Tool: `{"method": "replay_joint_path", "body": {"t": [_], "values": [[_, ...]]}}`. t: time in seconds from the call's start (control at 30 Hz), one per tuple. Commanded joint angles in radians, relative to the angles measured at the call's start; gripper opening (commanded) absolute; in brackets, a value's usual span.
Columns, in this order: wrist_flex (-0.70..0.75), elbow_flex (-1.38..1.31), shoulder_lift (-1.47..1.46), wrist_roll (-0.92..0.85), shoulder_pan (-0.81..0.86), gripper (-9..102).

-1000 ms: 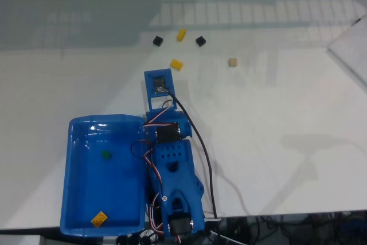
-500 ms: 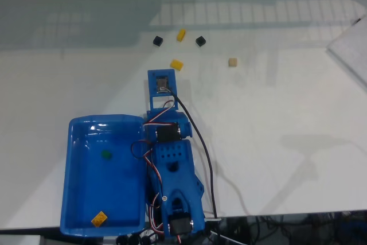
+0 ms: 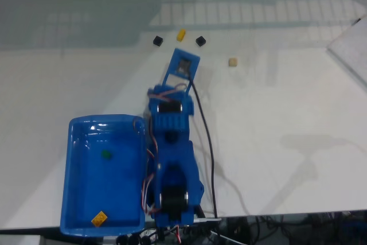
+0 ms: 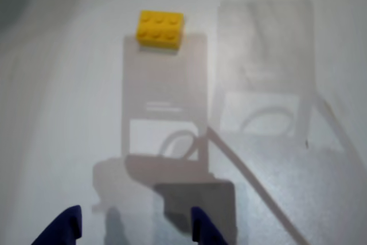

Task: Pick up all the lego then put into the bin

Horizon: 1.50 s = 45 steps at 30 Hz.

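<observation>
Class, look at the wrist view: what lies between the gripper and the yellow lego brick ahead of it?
Nothing solid: in the wrist view only bare white table crossed by the arm's shadows separates the gripper from the yellow lego brick.

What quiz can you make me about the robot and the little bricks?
1. Pick one: how many bricks lie inside the blue tray? A) one B) two C) four
2. True or false: in the wrist view the gripper is open, and the yellow brick lies on the table ahead of it, not touched.
3. Fill in: in the fixed view, the brick farthest right on the table is coloured ___.

Key:
1. B: a dark green brick and a yellow one.
2. True.
3. Tan: the tan brick.
</observation>
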Motion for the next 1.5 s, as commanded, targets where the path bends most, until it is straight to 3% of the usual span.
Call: {"method": "replay_joint_path", "body": {"t": [0.0,0.27,0.5,1.47], "values": [[-0.055,-0.25,-0.222,0.057,0.031,26],[-0.132,-0.604,-0.689,0.147,0.078,26],[-0.15,-0.761,-0.904,0.167,0.109,25],[-0.129,-0.848,-1.095,0.044,0.087,18]]}}
